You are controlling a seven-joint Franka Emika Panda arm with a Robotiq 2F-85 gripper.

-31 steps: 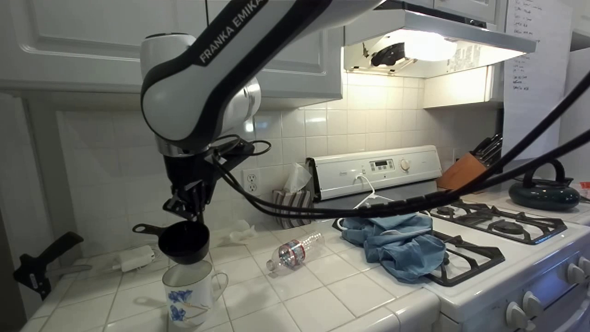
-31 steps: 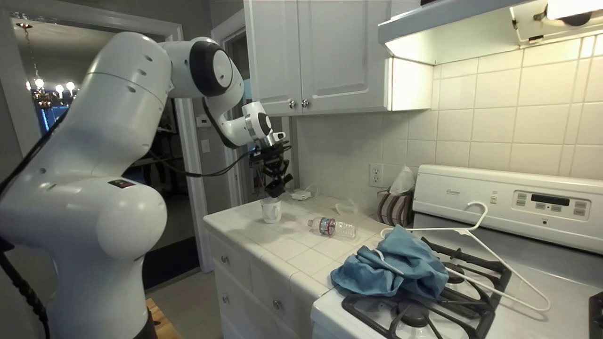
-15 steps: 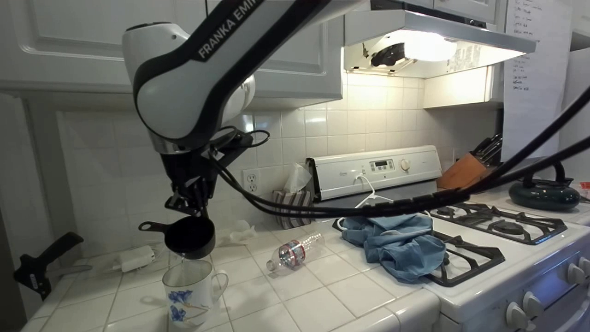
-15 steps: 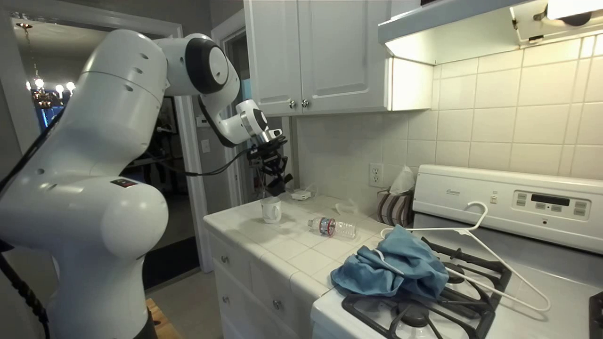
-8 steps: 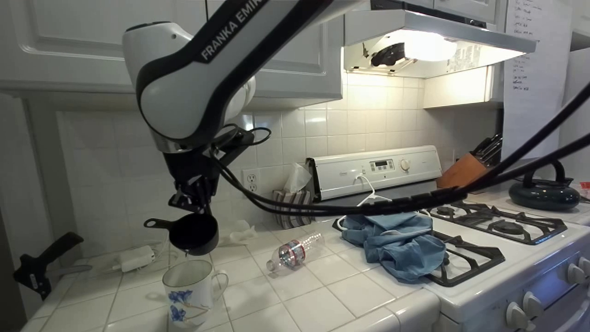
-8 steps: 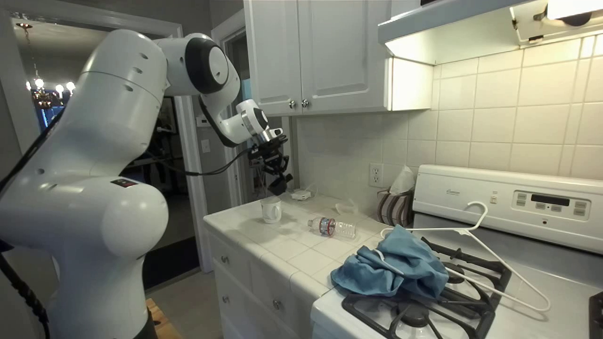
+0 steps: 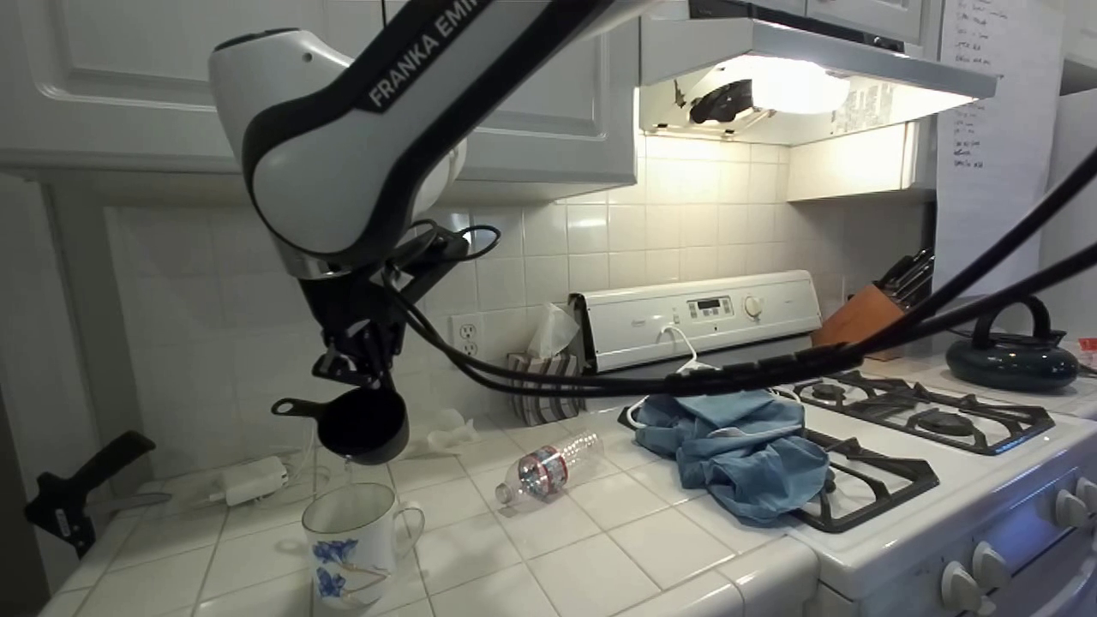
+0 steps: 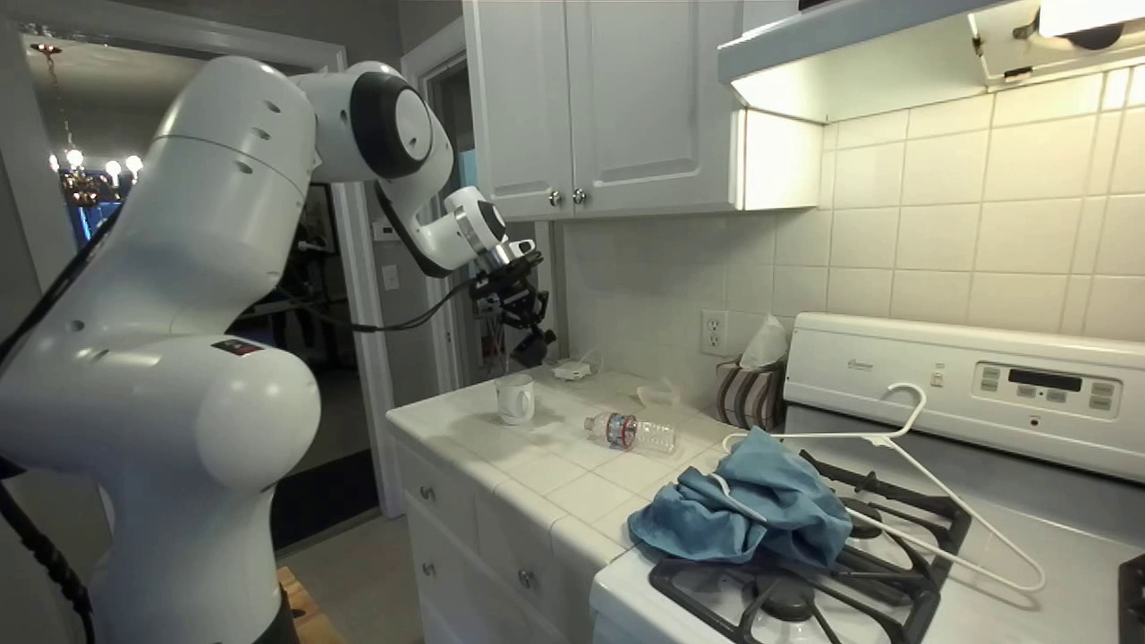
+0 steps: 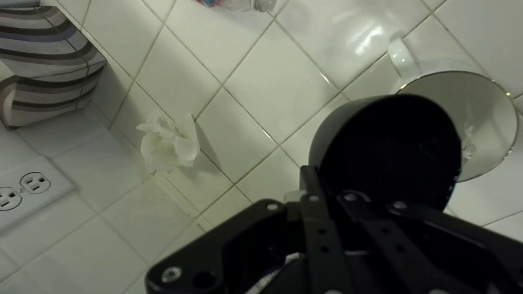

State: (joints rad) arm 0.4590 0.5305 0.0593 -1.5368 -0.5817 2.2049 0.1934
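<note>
My gripper [image 7: 370,387] is shut on the wall of a black measuring cup [image 7: 364,428], whose handle with a hole points left in that exterior view. In the wrist view one finger [image 9: 311,179] lies outside the cup wall; the other fingertip is hard to make out against the black cup [image 9: 392,151]. The cup is tilted above a white mug [image 7: 351,548] with blue flowers, apart from it. A thin clear trickle hangs from the cup's lip over the mug's opening. Clear liquid shows inside the mug [image 9: 486,102] in the wrist view. The mug stands upright on the tiled counter.
A clear plastic bottle [image 7: 544,470] lies right of the mug. Behind are a crumpled tissue [image 7: 450,430], a striped tissue box [image 7: 542,390] and a white adapter [image 7: 253,480]. A black clamp [image 7: 77,497] is at the counter's left end. Blue cloth [image 7: 733,454] and a hanger [image 8: 957,510] lie on the stove.
In an exterior view the gripper and cup have moved slightly right and up, leaving a gap above the mug. The cup has tilted, and a trickle has appeared at its lip. The mug stays put.
</note>
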